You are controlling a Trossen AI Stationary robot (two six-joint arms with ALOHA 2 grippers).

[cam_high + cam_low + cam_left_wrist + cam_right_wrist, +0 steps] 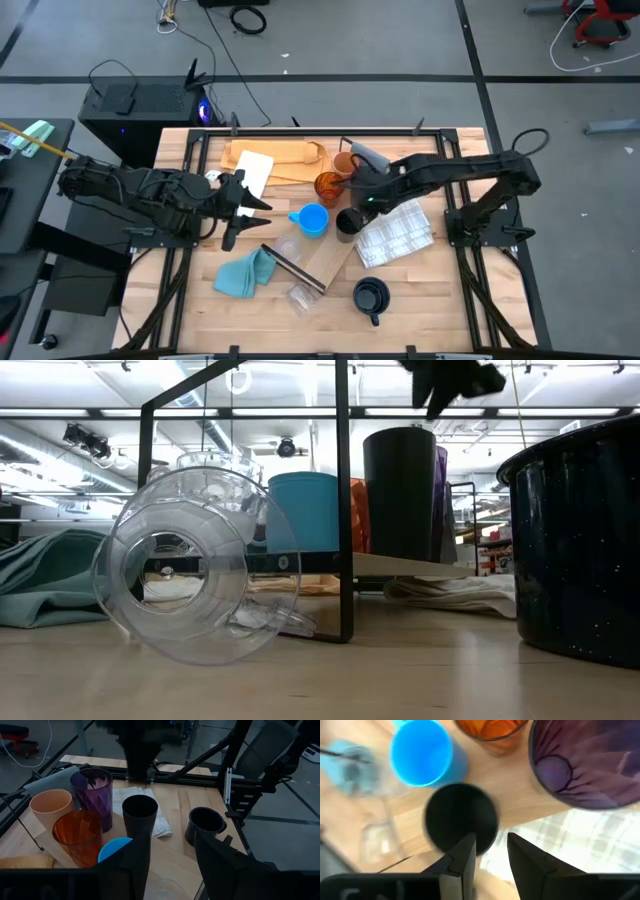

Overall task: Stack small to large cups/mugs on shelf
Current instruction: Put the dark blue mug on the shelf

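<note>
Clear cup [190, 575] is lying on its side up front on the bench [440, 300], dark mug [371, 296] nearby. The shelf [335, 255] is carrying the black cup [348, 222], blue mug [313, 220], and amber cup [330, 185]. Right gripper [491, 851] is hanging part-open over the black cup, holding nothing. Left gripper [172, 857] is waiting part-open, empty.

Overall light: bright, even, from ceiling strip lamps [250, 412] seen in the low view.
Shadows: soft and short under the arms on the table [440, 300]; none hard-edged.
Glare: white highlights on the clear cup [190, 575]; pale sheen on the grey floor [400, 40].
Low view focus: clear cup sharp; dark mug [580, 550] close, slightly soft; room behind hazy.
Left wrist: fingers [220, 860] near-black, blurred; black cup [140, 812] fairly crisp.
Right wrist: whole frame smeared; blue mug [422, 752] and purple tumbler [585, 760] soft-edged.
</note>
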